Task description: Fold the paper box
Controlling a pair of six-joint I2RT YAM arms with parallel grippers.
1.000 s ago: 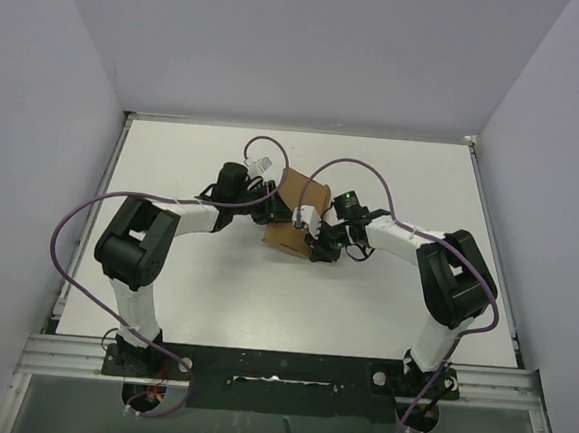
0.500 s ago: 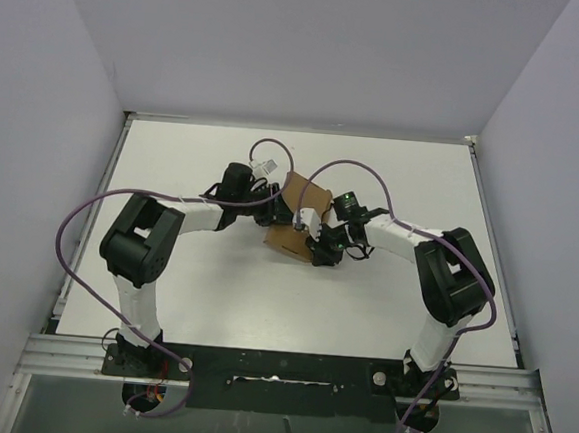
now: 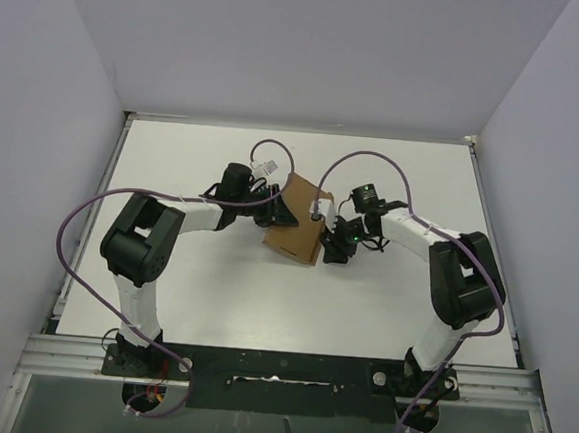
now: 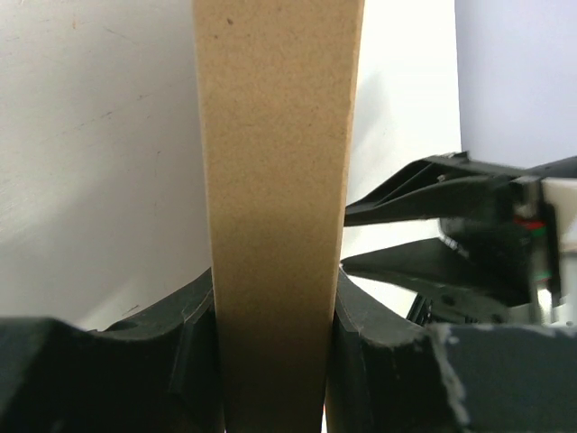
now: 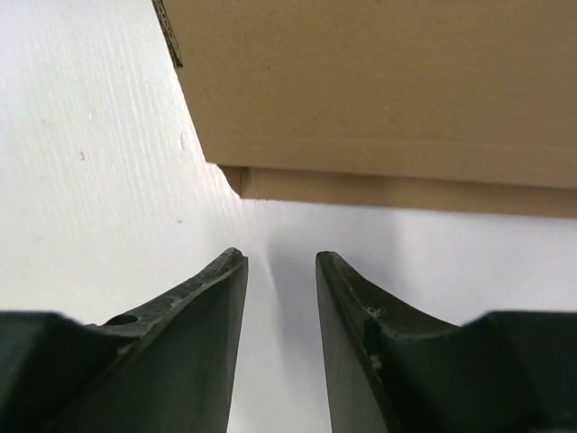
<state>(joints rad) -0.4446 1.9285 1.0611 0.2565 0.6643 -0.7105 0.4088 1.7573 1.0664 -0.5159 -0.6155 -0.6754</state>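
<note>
On the table [image 3: 383, 304], near its middle: paper box [image 3: 297, 222] pinched at one edge in the left gripper [image 4: 273, 289]; right gripper [image 5: 280, 266] parted, empty, just beside the opposite edge. Hold that pinch firm and press squarely along a crease, never mid-panel.

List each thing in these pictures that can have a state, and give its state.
paper box, folded to a flat rectangle, gripped on one side.
left fingers, shut on the paper box.
right fingers, open, holding nothing, just short of the paper box.
</note>
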